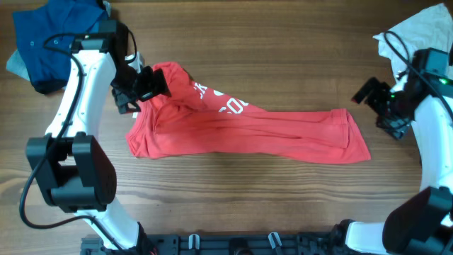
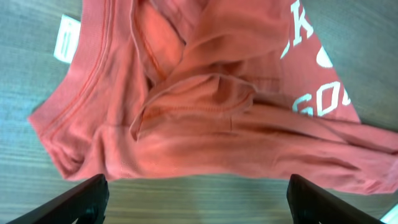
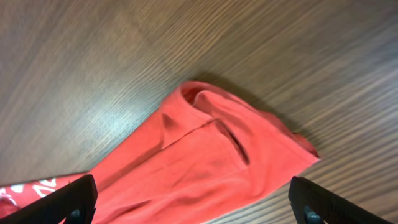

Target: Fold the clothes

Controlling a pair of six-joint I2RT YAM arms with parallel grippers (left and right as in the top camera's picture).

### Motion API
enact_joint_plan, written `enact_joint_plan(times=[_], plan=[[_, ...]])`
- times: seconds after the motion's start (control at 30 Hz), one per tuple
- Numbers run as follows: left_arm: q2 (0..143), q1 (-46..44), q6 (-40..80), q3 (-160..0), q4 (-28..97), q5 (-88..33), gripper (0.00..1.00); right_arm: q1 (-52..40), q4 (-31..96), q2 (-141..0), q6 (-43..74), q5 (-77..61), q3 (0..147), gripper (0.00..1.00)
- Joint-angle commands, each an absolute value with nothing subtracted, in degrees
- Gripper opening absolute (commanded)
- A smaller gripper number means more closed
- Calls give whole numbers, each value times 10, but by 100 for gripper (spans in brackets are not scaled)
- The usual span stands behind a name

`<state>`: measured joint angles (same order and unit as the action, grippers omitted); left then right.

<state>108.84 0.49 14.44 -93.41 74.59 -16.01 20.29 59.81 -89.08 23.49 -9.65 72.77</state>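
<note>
The red T-shirt [image 1: 241,131] lies on the wooden table as a long, loosely folded strip running from upper left to lower right, with white lettering showing near its left end. My left gripper [image 1: 141,86] hovers open and empty over the shirt's left end, where the left wrist view shows the bunched shirt [image 2: 205,106] and its pale neck label [image 2: 65,37]. My right gripper [image 1: 382,106] is open and empty, just right of the shirt's right end. The right wrist view shows that folded end of the shirt [image 3: 211,162].
A dark blue garment [image 1: 53,35] lies at the back left corner. A white garment [image 1: 417,32] lies at the back right, behind the right arm. The wooden table [image 1: 233,205] shows bare wood in front of the shirt.
</note>
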Motion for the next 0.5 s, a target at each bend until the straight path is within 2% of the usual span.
enact_joint_plan(times=[0.0, 0.2, 0.47], plan=[[1088, 7, 139, -935, 767, -139, 100, 243, 586, -908, 198, -121, 692, 99], [1088, 7, 139, -935, 778, -139, 100, 293, 488, -957, 164, -182, 635, 99], [1088, 7, 139, -928, 783, -139, 100, 310, 461, -1046, 112, -243, 629, 99]])
